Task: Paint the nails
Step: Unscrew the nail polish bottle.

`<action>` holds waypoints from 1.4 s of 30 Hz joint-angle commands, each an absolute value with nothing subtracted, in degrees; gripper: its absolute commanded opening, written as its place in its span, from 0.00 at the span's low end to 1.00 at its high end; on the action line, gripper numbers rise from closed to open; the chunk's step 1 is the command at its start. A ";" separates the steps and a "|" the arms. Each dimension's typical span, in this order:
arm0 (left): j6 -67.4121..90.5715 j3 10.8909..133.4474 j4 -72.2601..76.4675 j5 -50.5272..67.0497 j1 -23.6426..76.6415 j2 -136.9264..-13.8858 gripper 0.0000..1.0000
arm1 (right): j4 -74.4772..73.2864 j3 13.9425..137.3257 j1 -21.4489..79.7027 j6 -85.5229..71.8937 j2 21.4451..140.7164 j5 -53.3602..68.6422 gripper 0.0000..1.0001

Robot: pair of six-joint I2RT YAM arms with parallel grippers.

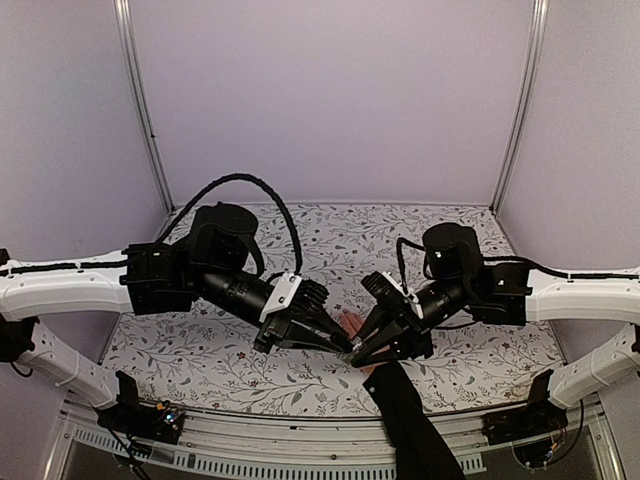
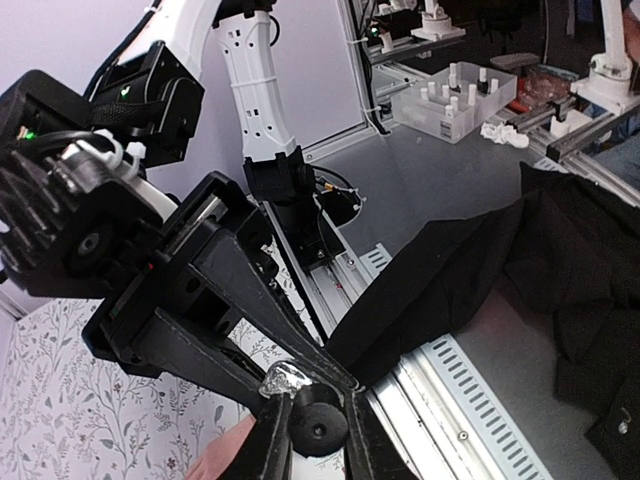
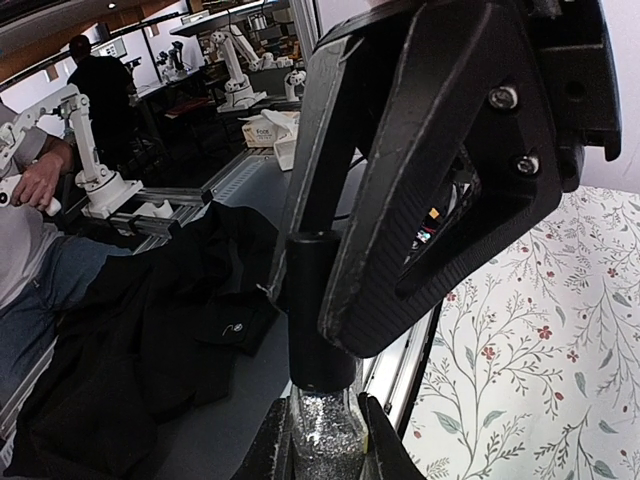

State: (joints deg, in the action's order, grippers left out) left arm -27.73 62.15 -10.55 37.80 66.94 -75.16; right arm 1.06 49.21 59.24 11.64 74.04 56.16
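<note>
left gripper (image 1: pixel 338 342), just above the hand (image 1: pixel 350 322), has its jaws narrow and pinching the black cap (image 2: pixel 318 425), judged so as to twist it free. hand lies under both tools, with its sleeve (image 1: pixel 410 420) running off behind it. nails on the hand: too small to make out, paint not confirmed. right gripper (image 1: pixel 364 352), just right of the hand, is clamped on the glitter bottle (image 3: pixel 325 430), judged to brace it.
</note>
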 commanded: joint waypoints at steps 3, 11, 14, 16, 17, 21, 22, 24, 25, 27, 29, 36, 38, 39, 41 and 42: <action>-28.99 63.16 -11.80 35.36 68.22 -75.17 0.09 | 1.37 51.20 59.59 11.60 74.49 58.42 0.00; -24.65 59.77 -6.89 33.31 67.80 -72.28 0.00 | 1.88 50.89 59.59 10.81 73.57 51.19 0.00; -21.21 58.99 -5.06 29.89 66.80 -72.50 0.00 | 3.12 50.53 59.61 9.80 73.09 47.19 0.00; -19.30 59.16 -4.58 28.00 66.31 -73.11 0.00 | 4.05 50.18 59.59 9.29 72.64 44.39 0.00; -18.39 59.36 -4.51 27.72 66.09 -73.39 0.00 | 4.40 50.00 59.61 8.99 72.33 42.64 0.00; -14.74 59.50 -2.71 27.03 64.86 -74.64 0.00 | 5.50 50.01 59.59 8.80 71.66 36.77 0.00; -13.69 59.48 -2.06 26.04 64.59 -74.89 0.00 | 5.78 50.01 59.59 8.79 71.55 35.56 0.00; -11.89 59.43 -0.99 24.85 63.90 -75.31 0.00 | 6.33 50.01 59.59 8.67 71.39 32.81 0.00; -10.89 59.42 0.06 24.02 63.70 -75.57 0.00 | 6.81 49.93 59.63 8.55 71.37 30.52 0.00; -9.02 59.62 1.71 21.72 63.43 -76.16 0.00 | 7.61 49.80 59.59 8.04 71.37 26.46 0.00; -7.65 59.95 2.30 19.33 63.33 -76.95 0.00 | 8.35 50.11 59.59 7.66 71.66 22.11 0.00; -2.27 62.47 4.13 13.21 62.85 -80.92 0.00 | 11.67 50.37 59.59 6.71 73.86 10.23 0.00; -1.24 62.45 5.57 11.60 62.80 -81.56 0.00 | 12.90 49.95 59.59 6.30 74.16 7.84 0.00; -0.53 62.43 6.14 10.63 62.78 -81.83 0.00 | 13.45 49.78 59.55 6.01 74.24 6.85 0.00; -0.13 62.55 6.93 8.25 62.61 -82.51 0.00 | 14.06 49.67 59.59 5.61 74.40 4.65 0.00; 2.48 62.75 7.65 5.52 62.22 -83.44 0.00 | 14.59 49.61 59.59 5.29 74.67 2.55 0.00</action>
State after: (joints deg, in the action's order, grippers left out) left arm -1.67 60.84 -0.21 11.16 61.21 -80.29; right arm 3.09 48.97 58.70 9.78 73.49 10.09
